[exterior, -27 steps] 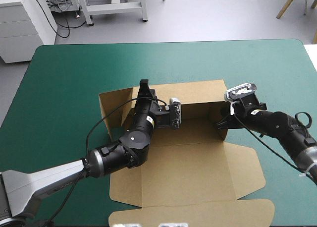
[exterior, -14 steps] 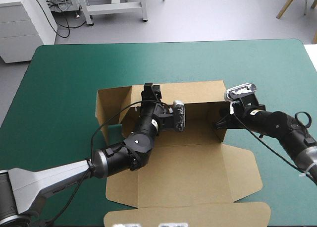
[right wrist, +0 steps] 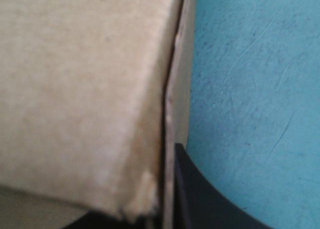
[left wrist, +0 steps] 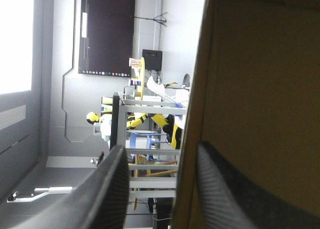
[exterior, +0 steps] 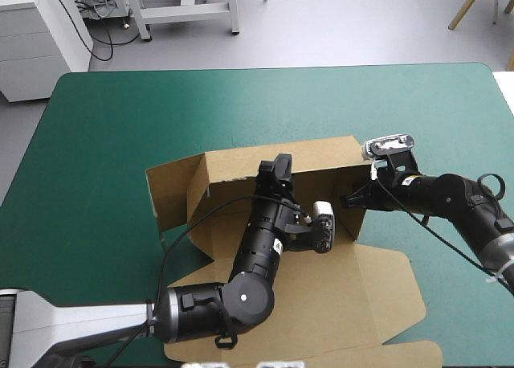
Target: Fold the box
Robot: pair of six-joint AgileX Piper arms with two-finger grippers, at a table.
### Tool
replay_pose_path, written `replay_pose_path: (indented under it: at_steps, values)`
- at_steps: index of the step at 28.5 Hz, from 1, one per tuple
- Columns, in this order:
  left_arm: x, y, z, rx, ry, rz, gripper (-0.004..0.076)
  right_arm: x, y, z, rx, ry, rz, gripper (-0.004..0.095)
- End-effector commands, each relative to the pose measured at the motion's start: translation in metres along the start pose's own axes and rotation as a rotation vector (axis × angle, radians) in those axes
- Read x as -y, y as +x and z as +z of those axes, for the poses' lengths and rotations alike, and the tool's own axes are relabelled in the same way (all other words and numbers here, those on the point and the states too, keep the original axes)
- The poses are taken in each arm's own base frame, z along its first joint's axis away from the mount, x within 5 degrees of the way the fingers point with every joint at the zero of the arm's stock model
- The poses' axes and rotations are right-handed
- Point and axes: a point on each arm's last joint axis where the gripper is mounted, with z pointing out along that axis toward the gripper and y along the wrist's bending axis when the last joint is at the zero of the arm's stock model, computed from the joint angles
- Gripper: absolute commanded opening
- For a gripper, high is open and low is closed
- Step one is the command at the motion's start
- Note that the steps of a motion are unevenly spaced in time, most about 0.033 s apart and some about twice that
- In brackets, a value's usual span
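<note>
The brown box (exterior: 321, 280) lies open on the teal-green cover, its back wall (exterior: 321, 153) raised and its lid flat toward the front. My left gripper (exterior: 281, 165) sits over the back wall's top edge near the middle. In the left wrist view its fingers (left wrist: 117, 189) stand apart, astride the board's edge (left wrist: 192, 114), with a gap on one side. My right gripper (exterior: 351, 200) is at the box's right wall. In the right wrist view a black finger (right wrist: 200, 194) presses against that wall's edge (right wrist: 170, 129), the board (right wrist: 75, 89) filling the other side.
The box's left end flap (exterior: 173, 191) stands angled outward. The lid's front flap (exterior: 321, 356) reaches the table's front edge. Bare teal-green cover (exterior: 104, 159) lies left of, behind and right of the box.
My left gripper has slid along the back wall from its left end toward the middle. The box has shifted and turned slightly leftward. The right gripper has stayed on the right wall.
</note>
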Motion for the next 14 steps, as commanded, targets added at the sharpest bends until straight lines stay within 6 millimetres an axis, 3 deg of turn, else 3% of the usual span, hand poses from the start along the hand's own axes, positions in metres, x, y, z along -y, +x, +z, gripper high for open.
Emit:
replay_pose_path:
  at_steps: [1,2,4,8,14]
  values:
    - [-0.042,-0.009,-0.032,0.084,-0.182,-0.042,0.0155,-0.006,-0.022,-0.022,0.031,-0.001,0.052,0.0001]
    - [-0.047,-0.011,-0.043,0.106,-0.193,-0.060,0.0078,-0.006,-0.026,-0.027,0.026,0.018,0.057,0.0000]
    - [-0.054,-0.012,-0.054,0.132,-0.202,-0.085,0.0000,-0.006,-0.032,-0.035,0.009,0.037,0.067,0.0000]
    - [-0.070,-0.007,-0.067,0.178,-0.208,-0.137,0.0004,-0.009,-0.043,-0.049,-0.013,0.050,0.087,0.0000]
    - [-0.102,0.022,-0.066,0.181,-0.209,-0.243,0.0004,-0.009,-0.054,-0.055,-0.067,0.052,0.100,0.0000]
